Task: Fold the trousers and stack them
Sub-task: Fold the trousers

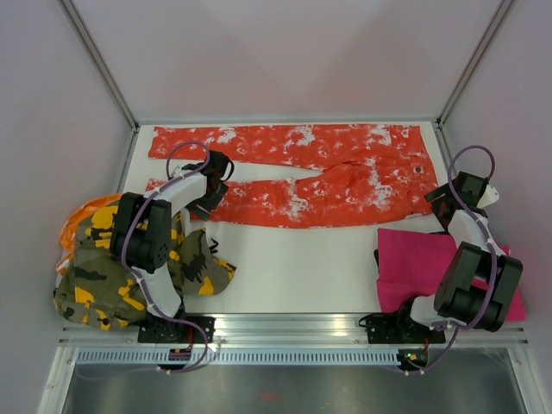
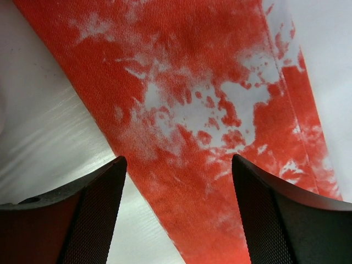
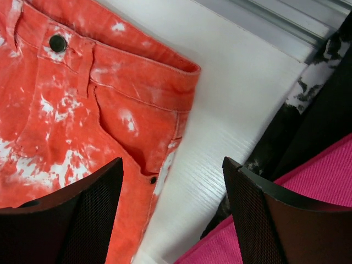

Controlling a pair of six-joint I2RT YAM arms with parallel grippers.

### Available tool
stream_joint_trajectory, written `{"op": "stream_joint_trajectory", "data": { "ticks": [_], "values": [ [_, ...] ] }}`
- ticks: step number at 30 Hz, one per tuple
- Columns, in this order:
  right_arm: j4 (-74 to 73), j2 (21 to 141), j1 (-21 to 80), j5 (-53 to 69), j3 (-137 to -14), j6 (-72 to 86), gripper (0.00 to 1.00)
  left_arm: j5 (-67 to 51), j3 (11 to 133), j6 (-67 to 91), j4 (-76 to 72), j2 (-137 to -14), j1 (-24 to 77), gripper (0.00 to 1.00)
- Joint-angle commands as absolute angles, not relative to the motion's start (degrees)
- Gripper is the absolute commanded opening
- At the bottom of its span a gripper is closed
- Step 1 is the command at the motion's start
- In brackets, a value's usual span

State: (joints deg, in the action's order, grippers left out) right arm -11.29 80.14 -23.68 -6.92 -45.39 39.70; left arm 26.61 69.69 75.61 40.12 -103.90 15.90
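The bright orange-red, white-splattered cloth trousers lie spread flat on the white bench, ready for folding. The left hand hovers released over a leg, the right hand released by the waistband corner; the 2 grasp nothing.

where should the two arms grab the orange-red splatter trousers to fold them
Probably at both ends, from above. The orange-red trousers lie flat, waist right, legs leftward. The right gripper could pinch the waistband's near corner, which lies exposed; the left gripper, open over the near leg, could take that leg's edge.
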Motion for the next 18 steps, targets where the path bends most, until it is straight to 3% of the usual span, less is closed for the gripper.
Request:
{"op": "stream_joint_trajectory", "data": {
  "ticks": [1, 12, 17, 18],
  "values": [
    [-11.86, 77.35, -23.99, -6.85, -44.65, 40.52, 0.79, 26.54, 68.29, 79.01, 45.79, -105.21, 15.12, 0.82],
    [-12.22, 79.27, -23.99, -9.58, -43.77, 41.22, 0.79, 25.05, 67.59, 79.89, 45.88, -108.98, 15.12, 0.71],
    [-12.04, 82.26, -23.99, -9.93, -43.59, 41.84, 0.77, 25.05, 67.76, 79.63, 45.70, -110.21, 15.12, 0.54],
    [-11.87, 82.53, -23.99, -10.19, -43.68, 41.84, 0.77, 25.05, 67.94, 79.54, 45.70, -110.48, 15.03, 0.47]
  ]
}}
